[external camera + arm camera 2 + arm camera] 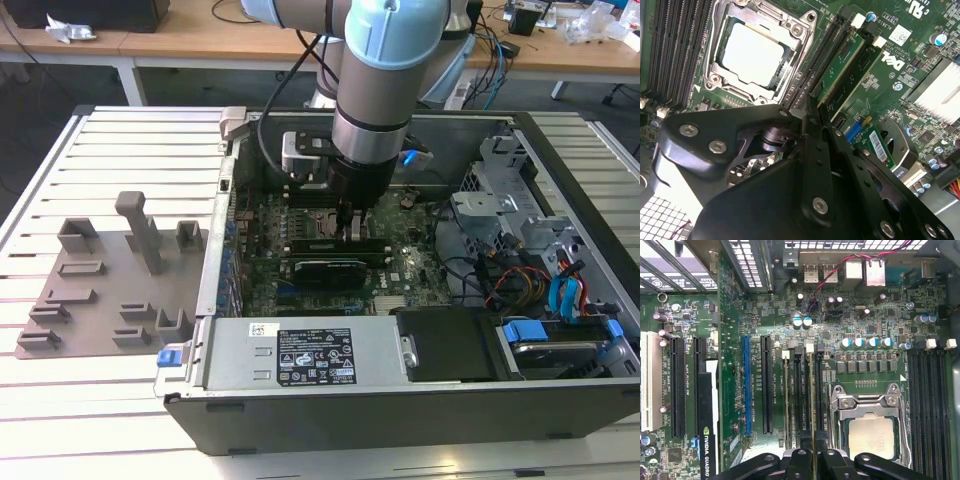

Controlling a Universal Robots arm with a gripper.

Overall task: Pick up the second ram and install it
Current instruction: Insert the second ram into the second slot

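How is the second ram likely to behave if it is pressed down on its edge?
Probably stiff: the second ram shows as a straight thin edge held in the gripper. Likely light, being such a thin board. Standing on its narrow edge among the memory slots, it may tip sideways or flex if pushed off-centre.

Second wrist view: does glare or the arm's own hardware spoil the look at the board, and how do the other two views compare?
In the second wrist view the heatsink glares white and the black gripper covers the near half; the processor's lid is washed out white. In the first wrist view, even light, the second ram edge-on. In the exterior view, the arm's shadow darkens the motherboard.
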